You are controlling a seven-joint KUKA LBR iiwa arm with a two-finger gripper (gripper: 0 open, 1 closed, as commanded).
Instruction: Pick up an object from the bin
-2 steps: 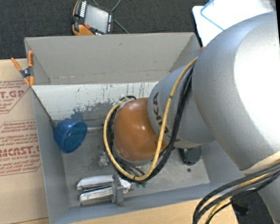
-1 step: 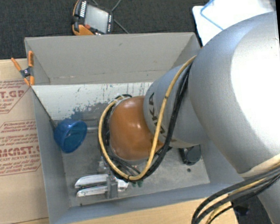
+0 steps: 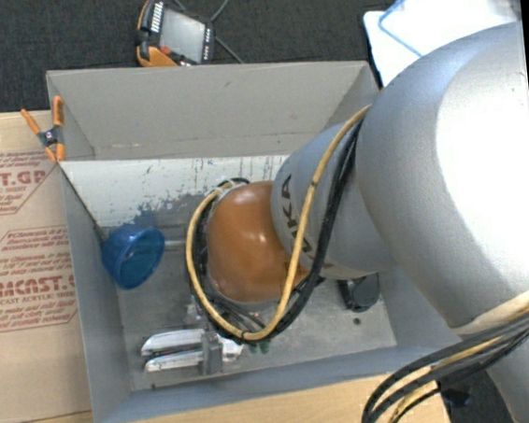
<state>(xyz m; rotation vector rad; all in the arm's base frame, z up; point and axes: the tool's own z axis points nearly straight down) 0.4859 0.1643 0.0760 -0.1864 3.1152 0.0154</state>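
Hand (image 3: pixel 181 350) hangs near the grey bin's (image 3: pixel 102 364) lower-left corner, apart or together I cannot tell, blue cup (image 3: pixel 134 255) nearby.

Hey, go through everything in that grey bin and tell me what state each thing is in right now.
Blue cup: seems tipped on its side, by the bin's left wall, apart from the gripper.
Dark thing: on the floor, mostly hidden under the arm.
Gripper: down low, near the front left corner.
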